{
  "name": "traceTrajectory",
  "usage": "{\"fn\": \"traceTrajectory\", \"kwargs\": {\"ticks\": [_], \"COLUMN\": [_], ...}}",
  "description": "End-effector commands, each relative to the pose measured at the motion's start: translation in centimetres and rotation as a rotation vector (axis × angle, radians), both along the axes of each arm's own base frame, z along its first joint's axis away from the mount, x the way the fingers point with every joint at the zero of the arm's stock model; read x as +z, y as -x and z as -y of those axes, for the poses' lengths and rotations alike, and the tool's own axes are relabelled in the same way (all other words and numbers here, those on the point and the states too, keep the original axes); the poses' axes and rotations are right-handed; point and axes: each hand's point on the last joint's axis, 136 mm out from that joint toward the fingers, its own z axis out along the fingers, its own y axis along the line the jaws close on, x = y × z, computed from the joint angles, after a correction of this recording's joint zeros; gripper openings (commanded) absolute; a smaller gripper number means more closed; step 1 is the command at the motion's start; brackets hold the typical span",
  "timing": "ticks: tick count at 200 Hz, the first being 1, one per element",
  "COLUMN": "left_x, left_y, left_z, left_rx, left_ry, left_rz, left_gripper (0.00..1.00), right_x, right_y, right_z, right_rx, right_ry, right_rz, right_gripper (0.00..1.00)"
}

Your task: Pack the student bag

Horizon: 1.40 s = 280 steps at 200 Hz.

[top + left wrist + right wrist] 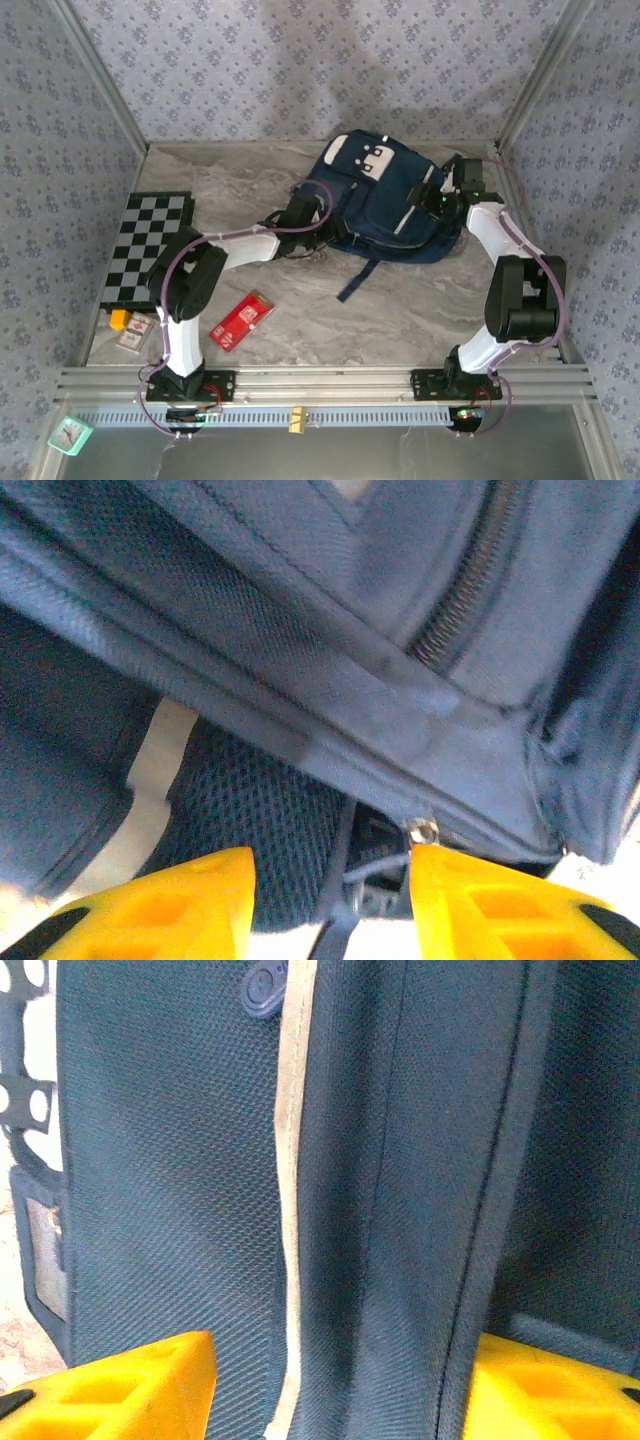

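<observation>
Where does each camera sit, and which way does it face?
Top external: above and behind the bases, looking down on the table; left arm and right arm reach the student bag.
Left wrist: on that wrist, facing the bag's zipper; left gripper at bottom edge.
Right wrist: on that wrist, facing the bag's white trim; right gripper at bottom edge.
Shared: all see the bag.

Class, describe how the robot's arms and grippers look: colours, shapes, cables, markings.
Both the left arm and right arm have white tubular links, black joint housings and a thin purple cable looping alongside. Green lights glow near the right wrist. The left gripper and right gripper have chunky yellow fingers with moulded recesses.
</observation>
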Motion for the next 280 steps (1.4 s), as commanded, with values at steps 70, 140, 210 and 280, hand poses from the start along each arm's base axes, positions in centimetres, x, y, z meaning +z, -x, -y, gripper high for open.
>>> {"fn": "traceTrajectory", "kwargs": {"ticks": [70,140,210,280], "left_x": [0.7,-0.3,0.3,3.9], "left_y": [-3.9,-5.7,-7.0,-4.0], "left_z": [-1.9,-0.8,1.0,2.2], "left_rx": [0.264,0.341,0.374,0.332], "left_ry": [0.075,0.105,0.187,0.286], "left_rz": [-0.080,-0.096,-0.120,-0.138], "left_gripper": [0.40,0.40,0.12,0.00], "right_x": [1.3,0.4,-0.1,-2.3], "right_y": [8.3,10.4,11.5,10.4], "right_z": [-5.7,-5.9,-7.3,-16.4], "right_rx": [0.180,0.166,0.175,0.224], "right_ry": [0.211,0.229,0.264,0.190], "right_rz": [-0.006,-0.028,-0.030,0.040], "right_gripper": [0.62,0.63,0.63,0.50]}}
